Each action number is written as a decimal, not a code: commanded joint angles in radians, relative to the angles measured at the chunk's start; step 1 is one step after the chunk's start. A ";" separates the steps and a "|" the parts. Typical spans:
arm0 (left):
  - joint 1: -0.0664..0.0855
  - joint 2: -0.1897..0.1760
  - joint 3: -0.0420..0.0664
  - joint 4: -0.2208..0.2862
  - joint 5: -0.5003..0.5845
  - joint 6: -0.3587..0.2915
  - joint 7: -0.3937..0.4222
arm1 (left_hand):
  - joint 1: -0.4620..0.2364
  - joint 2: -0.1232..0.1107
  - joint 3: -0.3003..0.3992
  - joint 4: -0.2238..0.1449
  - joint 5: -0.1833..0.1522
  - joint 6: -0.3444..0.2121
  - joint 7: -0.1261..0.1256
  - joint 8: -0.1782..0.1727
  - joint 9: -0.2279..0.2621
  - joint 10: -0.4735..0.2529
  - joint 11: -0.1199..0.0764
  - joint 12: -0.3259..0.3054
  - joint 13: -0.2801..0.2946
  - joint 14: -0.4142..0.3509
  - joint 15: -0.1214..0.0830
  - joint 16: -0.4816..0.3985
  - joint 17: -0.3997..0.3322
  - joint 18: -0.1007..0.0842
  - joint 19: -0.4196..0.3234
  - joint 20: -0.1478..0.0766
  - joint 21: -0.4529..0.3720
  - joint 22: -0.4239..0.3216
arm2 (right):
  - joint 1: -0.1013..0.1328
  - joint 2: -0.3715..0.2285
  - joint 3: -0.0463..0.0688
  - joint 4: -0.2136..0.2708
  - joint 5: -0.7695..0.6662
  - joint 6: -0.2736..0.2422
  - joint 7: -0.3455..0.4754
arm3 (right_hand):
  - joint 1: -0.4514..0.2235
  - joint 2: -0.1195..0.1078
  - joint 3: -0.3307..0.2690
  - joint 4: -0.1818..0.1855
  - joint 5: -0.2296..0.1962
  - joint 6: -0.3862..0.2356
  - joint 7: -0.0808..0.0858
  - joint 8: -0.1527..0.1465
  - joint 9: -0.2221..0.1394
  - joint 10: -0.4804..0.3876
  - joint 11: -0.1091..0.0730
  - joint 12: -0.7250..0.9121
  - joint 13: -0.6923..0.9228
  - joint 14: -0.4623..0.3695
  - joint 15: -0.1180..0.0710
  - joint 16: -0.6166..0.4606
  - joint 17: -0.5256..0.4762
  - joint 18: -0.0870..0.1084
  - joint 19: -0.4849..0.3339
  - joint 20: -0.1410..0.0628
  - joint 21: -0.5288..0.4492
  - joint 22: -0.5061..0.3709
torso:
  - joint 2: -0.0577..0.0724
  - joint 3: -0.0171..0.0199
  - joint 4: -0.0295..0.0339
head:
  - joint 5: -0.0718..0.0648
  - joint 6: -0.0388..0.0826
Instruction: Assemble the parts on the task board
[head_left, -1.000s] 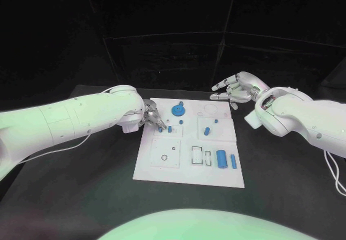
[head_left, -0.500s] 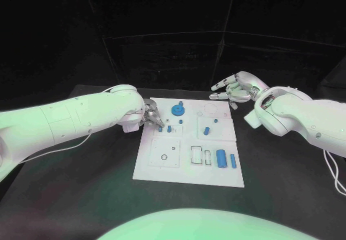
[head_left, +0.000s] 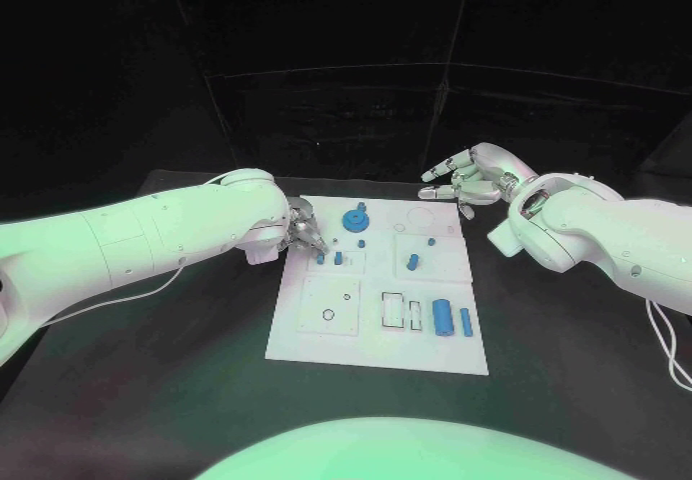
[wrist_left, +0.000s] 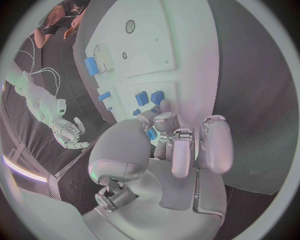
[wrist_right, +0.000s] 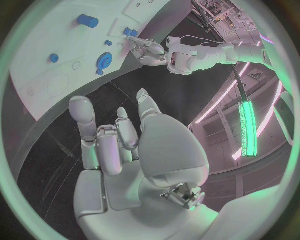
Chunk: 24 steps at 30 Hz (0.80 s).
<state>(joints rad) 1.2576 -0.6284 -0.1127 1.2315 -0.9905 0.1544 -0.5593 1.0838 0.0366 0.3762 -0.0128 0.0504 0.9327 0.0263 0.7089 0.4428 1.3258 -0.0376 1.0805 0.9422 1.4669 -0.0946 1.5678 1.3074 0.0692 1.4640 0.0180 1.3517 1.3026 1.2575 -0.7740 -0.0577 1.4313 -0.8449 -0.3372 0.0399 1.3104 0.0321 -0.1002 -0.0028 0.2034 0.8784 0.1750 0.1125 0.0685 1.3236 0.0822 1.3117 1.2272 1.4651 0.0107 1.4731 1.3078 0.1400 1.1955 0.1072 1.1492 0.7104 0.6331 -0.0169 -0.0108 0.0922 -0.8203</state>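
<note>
The white task board (head_left: 378, 320) lies in the middle of the black table. My left hand (head_left: 303, 232) is over its far left part, fingers curled down, and holds nothing between thumb and a finger. Two small blue blocks (wrist_left: 150, 97) stand just beyond the fingertips. A blue round gear (head_left: 356, 218) sits at the board's far edge. One blue part (head_left: 414, 262) lies mid-board and two blue blocks (head_left: 453, 318) near the right edge. My right hand (head_left: 464, 175) hovers past the board's far right corner, fingers apart, holding nothing.
Black table surface (head_left: 173, 330) runs round the board on all sides. Outlined slots (head_left: 397, 310) and a small ring (head_left: 329, 315) mark the board's near half. The right wrist view looks across the board (wrist_right: 56, 35) at the gear (wrist_right: 105, 60) and my left hand (wrist_right: 147, 49).
</note>
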 joint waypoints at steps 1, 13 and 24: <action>0.002 -0.002 0.001 0.001 -0.005 -0.012 0.009 | -0.023 -0.017 -0.022 0.011 -0.003 -0.002 0.004 0.003 0.001 -0.001 -0.002 0.000 0.000 0.104 -0.002 0.003 0.263 -0.006 0.002 -0.007 0.000 0.001 | 0.002 0.001 0.001 0.000 -0.002 0.005 0.004 | 0.001 0.009 -0.008 0.000 0.002 -0.005 -0.002 0.007 0.000 -0.005 0.002 0.000 -0.001 0.059 -0.006 -0.003 0.043 0.010 -0.004 0.002 -0.005 -0.001 | 0.000 -0.0003 0.0003 | -0.001 0.001; 0.002 -0.036 0.001 0.038 -0.004 -0.027 0.020 | -0.155 -0.090 -0.166 0.103 -0.003 0.004 0.004 0.007 0.000 -0.001 -0.001 0.002 0.000 0.104 -0.001 0.003 0.263 -0.006 0.004 -0.004 -0.001 0.003 | 0.002 0.000 0.001 -0.001 -0.002 0.006 0.004 | 0.001 0.009 -0.008 0.000 0.002 -0.005 -0.002 0.007 0.000 -0.006 0.002 0.000 -0.002 0.059 -0.006 -0.003 0.043 0.010 -0.004 0.002 -0.005 -0.002 | -0.001 0.0000 0.0012 | -0.003 -0.001; 0.001 -0.063 0.001 0.076 -0.004 -0.008 0.016 | -0.127 -0.087 -0.195 0.102 -0.002 0.001 0.004 0.008 -0.001 -0.003 -0.002 0.002 0.000 0.104 -0.002 0.003 0.263 -0.006 0.003 -0.005 -0.003 0.003 | 0.002 0.000 0.001 -0.003 -0.002 0.008 0.004 | 0.001 0.009 -0.008 0.000 0.002 -0.005 -0.002 0.007 0.000 -0.006 0.002 0.000 -0.002 0.059 -0.006 -0.003 0.043 0.010 -0.004 0.002 -0.005 -0.002 | 0.000 0.0004 0.0006 | 0.002 -0.003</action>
<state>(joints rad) 1.2576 -0.6909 -0.1120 1.3032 -0.9908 0.1375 -0.5507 0.9484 -0.0476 0.1863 0.0895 0.0504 0.9366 0.0303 0.7130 0.4434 1.3258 -0.0375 1.0805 0.9421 1.4669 -0.0945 1.5678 1.3074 0.0692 1.4639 0.0181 1.3517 1.3049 1.2575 -0.7743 -0.0578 1.4280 -0.8449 -0.3355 0.0399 1.3104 0.0320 -0.1002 -0.0028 0.2034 0.8784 0.1751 0.1124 0.0685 1.3236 0.0822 1.3117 1.2273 1.4651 0.0107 1.4731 1.3076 0.1400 1.1954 0.1072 1.1492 0.7096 0.6328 -0.0163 -0.0094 0.0926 -0.8227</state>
